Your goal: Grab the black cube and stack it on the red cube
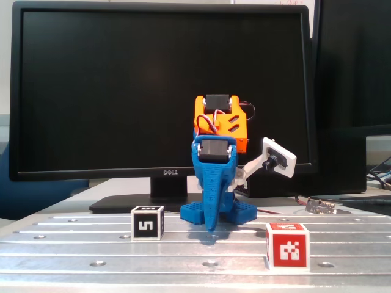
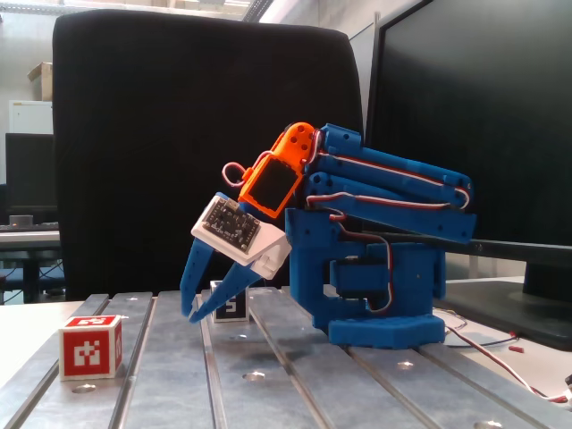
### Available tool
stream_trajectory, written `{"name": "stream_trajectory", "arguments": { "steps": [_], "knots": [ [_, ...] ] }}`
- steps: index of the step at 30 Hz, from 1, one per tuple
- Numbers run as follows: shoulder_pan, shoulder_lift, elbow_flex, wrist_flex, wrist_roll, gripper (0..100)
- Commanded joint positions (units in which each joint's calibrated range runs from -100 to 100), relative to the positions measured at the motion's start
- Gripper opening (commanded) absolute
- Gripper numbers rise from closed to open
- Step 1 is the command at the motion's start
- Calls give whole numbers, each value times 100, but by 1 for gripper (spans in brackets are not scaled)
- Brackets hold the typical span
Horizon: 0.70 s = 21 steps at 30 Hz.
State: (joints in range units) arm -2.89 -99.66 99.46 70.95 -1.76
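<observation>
The black cube, white-edged with a "5"-like mark, sits on the slotted metal table, left of the arm in a fixed view. In the other fixed view the black cube is partly hidden behind a finger. The red cube stands nearer the front, to the right of the arm; from the side the red cube is at the far left. My blue gripper points down at the table between the two cubes. Seen from the side, the gripper has its tips together, shut on nothing, just above the table.
A Dell monitor and its stand base rise behind the arm. A small metal part lies at the back right. The arm's blue base and loose wires occupy the right side; a black chair back stands behind.
</observation>
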Motion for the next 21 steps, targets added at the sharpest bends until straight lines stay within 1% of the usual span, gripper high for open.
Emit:
{"name": "stream_trajectory", "arguments": {
  "steps": [1,8,12,15,21],
  "knots": [
    [-17,50,0,-28,-19,1],
    [-3,41,-18,-122,-45,1],
    [42,41,-27,-507,-19,1],
    [42,50,-63,-541,-45,1],
    [42,509,-796,-481,-8,1]
  ]
}}
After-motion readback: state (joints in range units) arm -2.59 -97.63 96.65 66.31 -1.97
